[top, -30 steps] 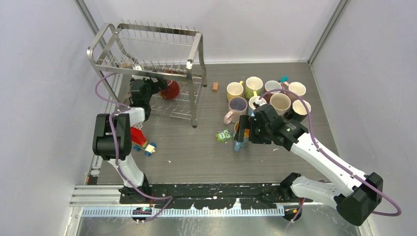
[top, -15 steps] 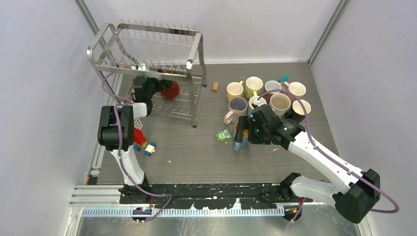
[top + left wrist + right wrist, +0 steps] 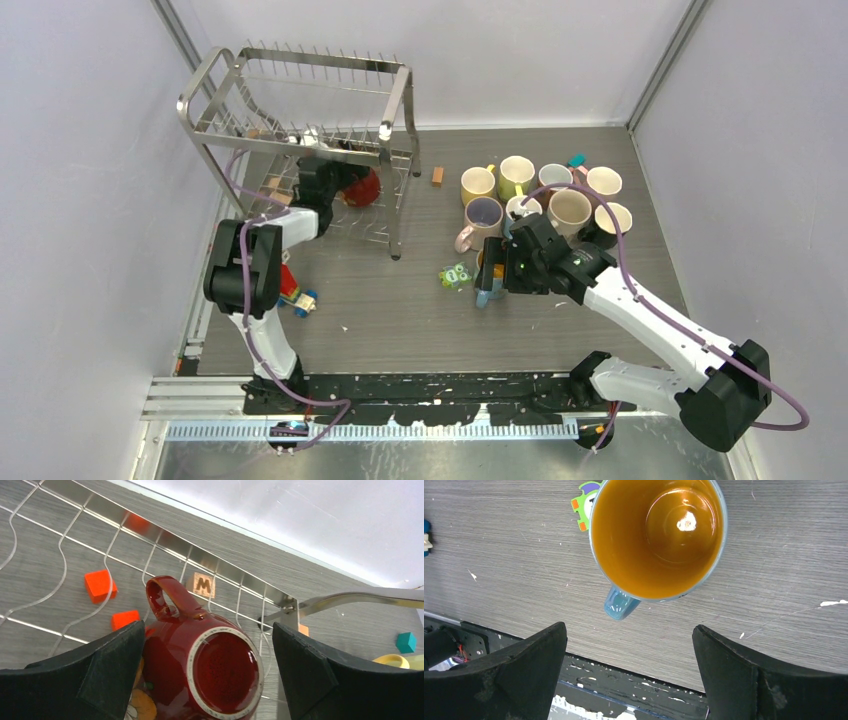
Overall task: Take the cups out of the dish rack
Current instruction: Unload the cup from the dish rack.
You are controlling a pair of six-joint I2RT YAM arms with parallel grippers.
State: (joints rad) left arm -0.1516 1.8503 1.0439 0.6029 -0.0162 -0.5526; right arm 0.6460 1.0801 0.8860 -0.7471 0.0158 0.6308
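Observation:
The steel dish rack stands at the back left. A dark red cup lies on its side on the lower wire tier. In the left wrist view its base and handle face me. My left gripper is open around it, the left pad close against its side and the right pad apart. A blue cup with an orange inside stands upright on the table. My right gripper hangs open above it, holding nothing. Several pastel cups stand grouped at the back right.
Orange cubes and a wooden letter block lie under the rack's wires. A green toy sits left of the blue cup. A red and yellow toy lies by the left arm. A small orange block lies beside the rack.
My left gripper has pushed to the right under the rack's upper tier, and the red cup now lies a little further right. The right arm has barely moved.

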